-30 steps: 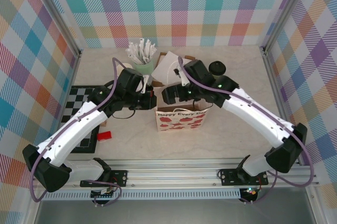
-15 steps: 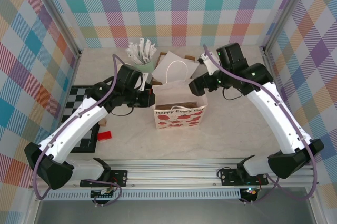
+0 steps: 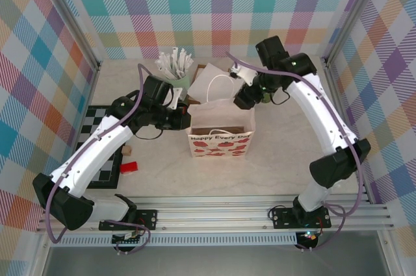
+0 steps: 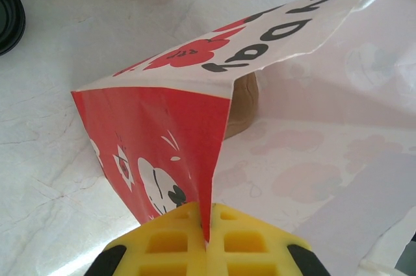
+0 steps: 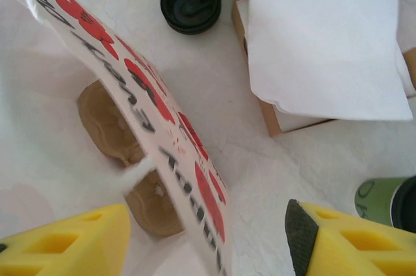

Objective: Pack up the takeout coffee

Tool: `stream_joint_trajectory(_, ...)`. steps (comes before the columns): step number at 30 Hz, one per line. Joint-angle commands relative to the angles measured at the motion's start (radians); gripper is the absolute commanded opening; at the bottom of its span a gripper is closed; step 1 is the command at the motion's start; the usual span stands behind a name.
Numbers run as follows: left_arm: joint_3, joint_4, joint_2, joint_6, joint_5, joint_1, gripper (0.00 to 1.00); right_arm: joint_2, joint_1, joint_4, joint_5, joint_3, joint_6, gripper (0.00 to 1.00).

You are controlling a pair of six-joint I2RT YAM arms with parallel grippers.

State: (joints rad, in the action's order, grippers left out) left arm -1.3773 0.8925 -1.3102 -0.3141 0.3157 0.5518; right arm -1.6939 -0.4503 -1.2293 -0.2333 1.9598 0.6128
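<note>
Now right pincer (image 5: 208, 237), jaws apart, was closing on bag's right rim, w/ bag rim clamped by left pincer (image 4: 208, 224).

Takeout coffee (image 5: 376, 198) (green, black-lidded) sits on tabletop (image 5: 214, 113).

The bag (image 3: 222, 134) stands mid-table, napkin box (image 3: 207, 80) behind it, checkerboard (image 3: 92, 122) to its left.
</note>
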Motion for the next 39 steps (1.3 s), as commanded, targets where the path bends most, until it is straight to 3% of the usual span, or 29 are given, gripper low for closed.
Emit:
stream_joint_trajectory(1, -0.035, 0.025, -0.006, 0.033, 0.027, -0.011, 0.0, -0.057, 0.002, -0.105, -0.083, 0.08, 0.094, 0.63)
stream_joint_trajectory(11, -0.065, 0.059, -0.032, 0.054, 0.065, -0.032, 0.0, -0.113, -0.004, -0.142, -0.161, 0.089, 0.108, 0.56)
stream_joint_trajectory(15, -0.07, 0.053, -0.038, 0.045, 0.065, -0.036, 0.0, -0.094, -0.003, -0.114, -0.146, 0.066, 0.104, 0.43)
stream_joint_trajectory(22, -0.083, 0.045, -0.043, 0.032, 0.091, -0.046, 0.0, -0.076, -0.005, -0.119, -0.136, 0.022, 0.102, 0.31)
stream_joint_trajectory(26, -0.093, 0.049, -0.048, 0.033, 0.1, -0.053, 0.0, -0.043, -0.006, -0.058, -0.12, -0.039, 0.097, 0.34)
stream_joint_trajectory(35, -0.12, 0.043, -0.051, 0.038, 0.138, -0.064, 0.01, -0.017, -0.01, -0.041, -0.107, -0.073, 0.049, 0.07)
stream_joint_trajectory(39, -0.141, 0.048, -0.055, 0.058, 0.17, -0.067, 0.05, 0.009, -0.014, -0.015, -0.072, -0.096, -0.028, 0.05)
